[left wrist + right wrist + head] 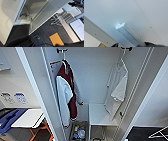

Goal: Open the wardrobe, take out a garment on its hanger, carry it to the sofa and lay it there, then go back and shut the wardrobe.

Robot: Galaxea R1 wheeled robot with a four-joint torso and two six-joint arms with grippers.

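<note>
Two garments are hanging inside the open tall white wardrobe (100, 79): a maroon varsity jacket (65, 94) and a thin white T-shirt (117, 89). State of either pincer: open.

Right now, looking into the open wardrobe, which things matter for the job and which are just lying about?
For the job: wardrobe; white T-shirt; its hanger.
Lying about: maroon jacket; box of odds and ends; orange mat; drying rack.

The wardrobe (100, 84) looks smooth, matt white board, the garment (117, 88) thin white cloth, the jacket (67, 92) thicker maroon-and-white fabric, the floor (50, 31) dark carpet.
</note>
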